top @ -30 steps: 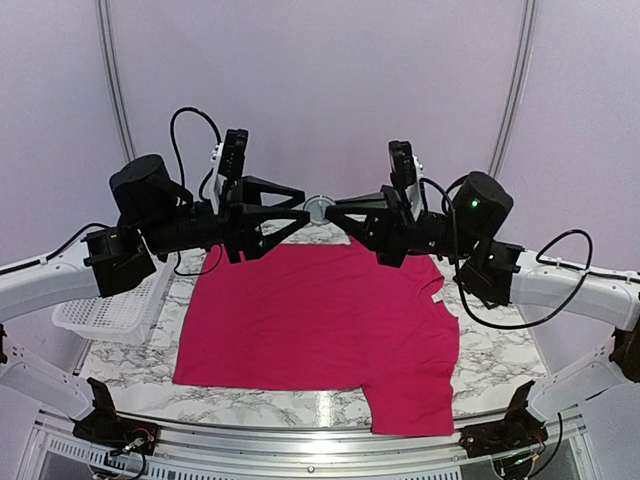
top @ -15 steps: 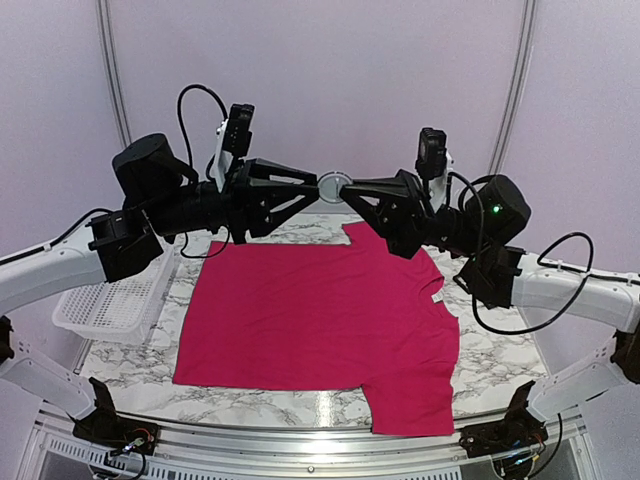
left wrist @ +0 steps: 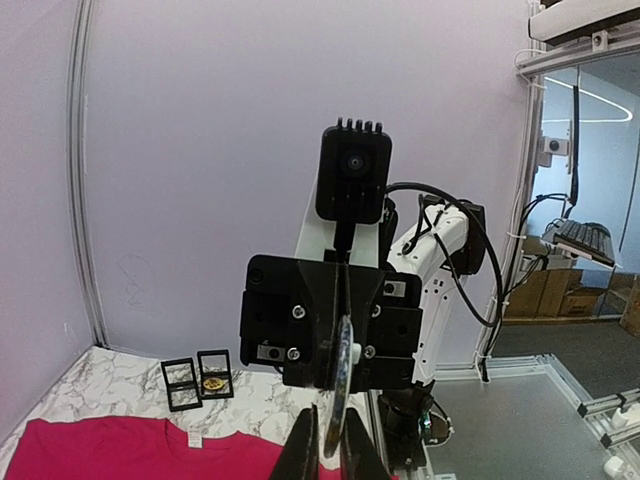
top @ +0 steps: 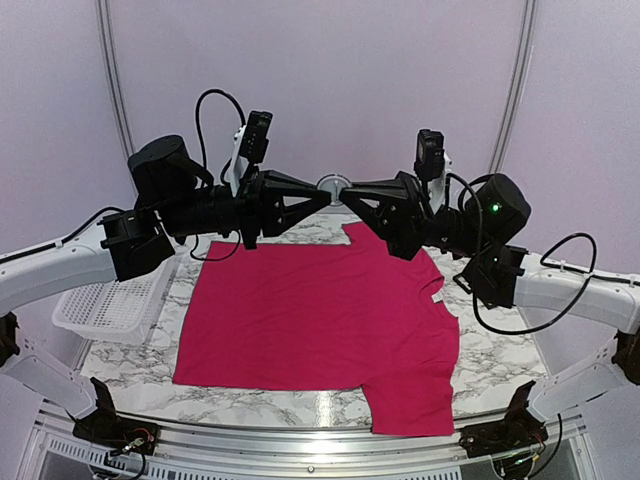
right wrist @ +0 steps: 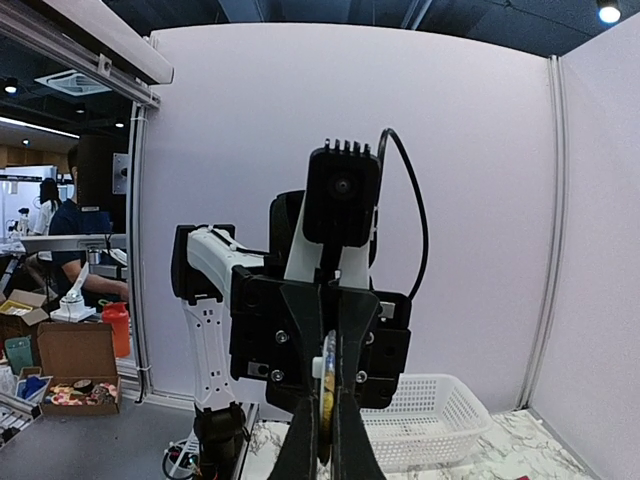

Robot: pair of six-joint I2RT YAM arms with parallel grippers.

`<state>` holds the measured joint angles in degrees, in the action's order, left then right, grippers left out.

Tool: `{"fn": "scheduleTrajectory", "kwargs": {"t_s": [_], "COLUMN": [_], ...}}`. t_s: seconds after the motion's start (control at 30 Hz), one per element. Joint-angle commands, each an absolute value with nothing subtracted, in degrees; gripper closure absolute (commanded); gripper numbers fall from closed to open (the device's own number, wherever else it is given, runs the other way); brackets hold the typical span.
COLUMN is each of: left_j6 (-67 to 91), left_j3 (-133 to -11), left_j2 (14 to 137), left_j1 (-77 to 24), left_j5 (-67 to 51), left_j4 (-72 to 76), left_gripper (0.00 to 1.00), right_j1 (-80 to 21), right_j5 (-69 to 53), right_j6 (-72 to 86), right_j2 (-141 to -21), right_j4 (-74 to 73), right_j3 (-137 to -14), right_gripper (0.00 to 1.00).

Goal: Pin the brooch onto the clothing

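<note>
The crimson-pink T-shirt, the clothing (top: pixel 320 320), lies flat on the marble table, and its white neck label (left wrist: pixel 195 438) shows in the left wrist view. The round brooch (top: pixel 333 185) hangs in mid-air above the shirt's far edge, held between both grippers. My left gripper (top: pixel 322 192) comes in from the left with its fingers closed on the brooch's rim (left wrist: pixel 342 375). My right gripper (top: pixel 348 190) faces it from the right, shut on the same brooch (right wrist: pixel 327 375). In each wrist view the brooch is edge-on between the fingers.
A white plastic basket (top: pixel 110 310) stands at the table's left edge, beside the shirt. Two small black display frames (left wrist: pixel 198 380), one holding a gold piece, stand on the marble beyond the shirt's collar. A purple wall closes off the back.
My left gripper has moved right and up, and its fingers have gone from half open to closed on the brooch. My right gripper rose slightly with the brooch, then held still.
</note>
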<state>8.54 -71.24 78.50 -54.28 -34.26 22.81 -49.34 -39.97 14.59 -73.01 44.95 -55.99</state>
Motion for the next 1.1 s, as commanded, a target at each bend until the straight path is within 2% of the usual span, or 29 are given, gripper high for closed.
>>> {"fn": "scheduleTrajectory", "kwargs": {"t_s": [0.0,0.2,0.3,0.37,0.5,0.9,0.97,1.03,1.07], "left_j6": [7.7,6.9,6.5,6.3,5.9,3.3,3.0,3.0,2.9], "left_j3": [-72.8,-71.6,-70.7,-70.3,-70.2,-69.0,-68.9,-68.7,-68.6], "left_j2": [78.5,77.5,77.0,76.9,77.0,76.2,76.1,75.9,75.7], "left_j1": [-54.7,-54.7,-54.8,-54.8,-54.9,-55.0,-55.0,-55.0,-55.0], "left_j5": [-34.6,-33.6,-32.3,-31.7,-31.8,-30.8,-30.7,-30.6,-30.6], "left_j4": [23.7,23.7,23.7,23.7,23.7,23.3,23.2,23.1,23.1], "left_gripper": [1.00,1.00,1.00,1.00,1.00,1.00,1.00,1.00,1.00], "right_j1": [-49.7,-49.5,-49.3,-49.3,-49.3,-48.2,-48.1,-48.1,-48.0], "right_j5": [-40.4,-39.4,-39.0,-38.9,-39.4,-37.9,-38.0,-38.1,-38.1], "right_j6": [13.2,11.8,11.4,11.8,12.4,8.8,8.7,8.6,8.6], "right_j2": [-72.2,-71.5,-70.9,-70.9,-71.1,-69.7,-69.6,-69.5,-69.5], "right_j4": [42.3,39.4,37.6,37.0,37.0,28.3,27.6,27.4,27.2], "right_j3": [-57.3,-57.5,-58.0,-58.3,-58.8,-61.7,-62.0,-62.1,-62.1], "right_gripper": [1.00,1.00,0.78,0.75,0.80,0.84,0.89,1.00,1.00]}}
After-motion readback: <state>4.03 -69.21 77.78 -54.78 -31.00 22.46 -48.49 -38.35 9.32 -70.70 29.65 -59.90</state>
